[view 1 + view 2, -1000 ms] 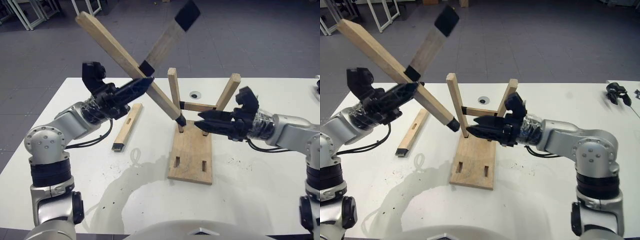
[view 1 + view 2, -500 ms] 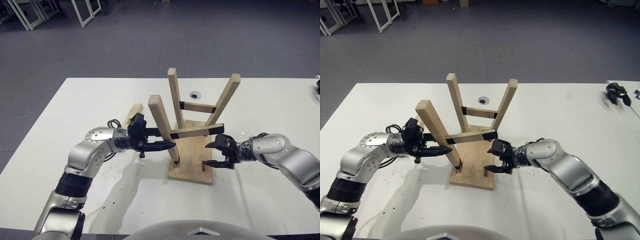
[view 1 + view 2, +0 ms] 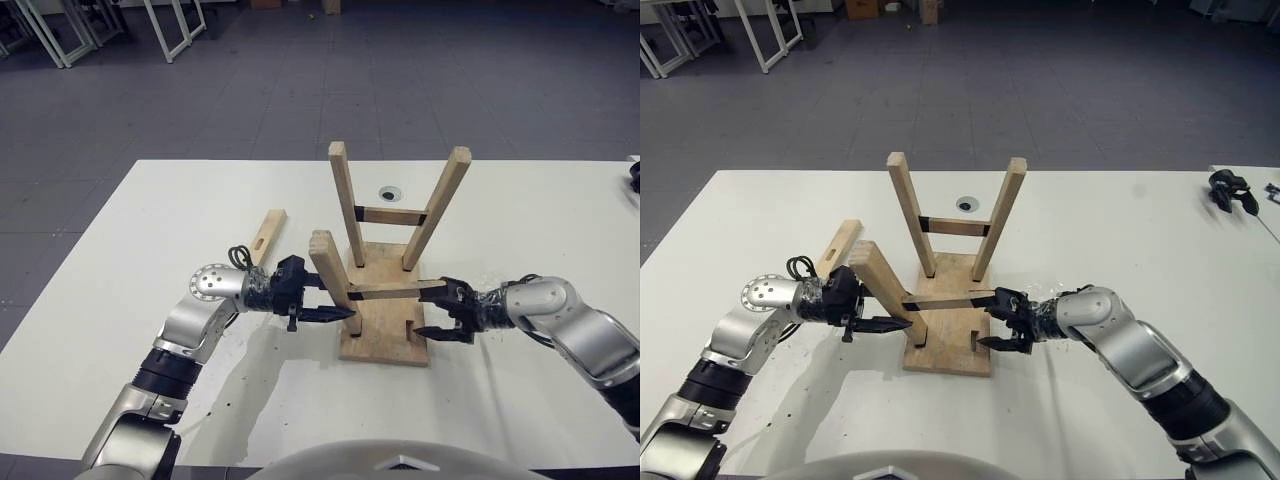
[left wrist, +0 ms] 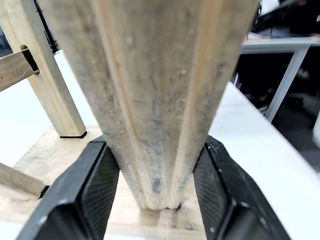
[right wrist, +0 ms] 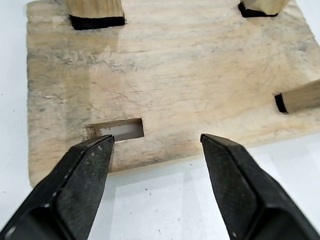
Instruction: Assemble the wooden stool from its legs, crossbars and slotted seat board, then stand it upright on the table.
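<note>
My left gripper (image 3: 345,312) is clamped on a wooden leg (image 3: 328,265) standing on the seat board (image 3: 385,347). My right gripper (image 3: 420,312), jaws apart, hovers by an empty slot (image 5: 120,129).

Both arms bent inward, forearms low and roughly level. The left gripper (image 3: 331,312) clasped a stool leg (image 3: 329,268) (one finger on each side), while the right gripper (image 3: 428,311) faced it, fingers spread apart.

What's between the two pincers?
A thin wooden crossbar, running from the pale wooden leg in the left pincer toward the right pincer; eye views show it.
</note>
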Controlling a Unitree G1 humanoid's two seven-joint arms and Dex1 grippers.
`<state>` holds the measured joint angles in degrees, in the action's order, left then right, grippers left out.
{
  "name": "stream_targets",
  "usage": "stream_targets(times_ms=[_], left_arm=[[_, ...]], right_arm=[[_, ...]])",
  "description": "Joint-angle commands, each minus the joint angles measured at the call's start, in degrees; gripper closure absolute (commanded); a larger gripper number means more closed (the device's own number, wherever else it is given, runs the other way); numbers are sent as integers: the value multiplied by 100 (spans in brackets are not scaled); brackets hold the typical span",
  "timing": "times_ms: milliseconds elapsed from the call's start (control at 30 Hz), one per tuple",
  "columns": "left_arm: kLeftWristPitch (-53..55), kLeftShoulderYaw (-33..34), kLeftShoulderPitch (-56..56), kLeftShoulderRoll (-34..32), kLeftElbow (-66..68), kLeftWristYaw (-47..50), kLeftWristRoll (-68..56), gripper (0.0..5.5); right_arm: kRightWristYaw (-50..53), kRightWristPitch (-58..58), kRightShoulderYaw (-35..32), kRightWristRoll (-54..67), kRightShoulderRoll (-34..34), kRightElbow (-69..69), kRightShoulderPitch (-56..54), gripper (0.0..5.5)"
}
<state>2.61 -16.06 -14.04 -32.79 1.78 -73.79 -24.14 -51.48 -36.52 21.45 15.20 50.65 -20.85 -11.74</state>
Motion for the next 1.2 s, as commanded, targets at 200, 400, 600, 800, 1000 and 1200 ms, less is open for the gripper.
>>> stream_targets(times_ms=[200, 400, 600, 800, 1000, 1200], left_arm=[[67, -1058, 1261, -789, -296, 1391, 2387, 345], [-200, -686, 706, -836, -544, 1492, 1976, 297], [-241, -226, 1261, -1163, -1761, 1208, 1455, 197], [569, 2003, 2620, -1877, -2315, 1494, 327, 115], [2518, 3575, 783, -1801, -2922, 2579, -3107, 103], [3696, 2497, -1676, -1200, -3314, 4464, -5723, 103]], right_arm=[[421, -736, -1103, 488, -192, -260, 262, 230], [445, -845, -1167, 496, -255, -232, 245, 230], [547, -960, -1226, 499, -326, -276, 365, 230], [662, -1067, -1356, 555, -347, -431, 546, 230], [746, -1102, -1396, 550, -393, -452, 689, 230], [745, -1067, -1318, 474, -421, -331, 613, 230]])
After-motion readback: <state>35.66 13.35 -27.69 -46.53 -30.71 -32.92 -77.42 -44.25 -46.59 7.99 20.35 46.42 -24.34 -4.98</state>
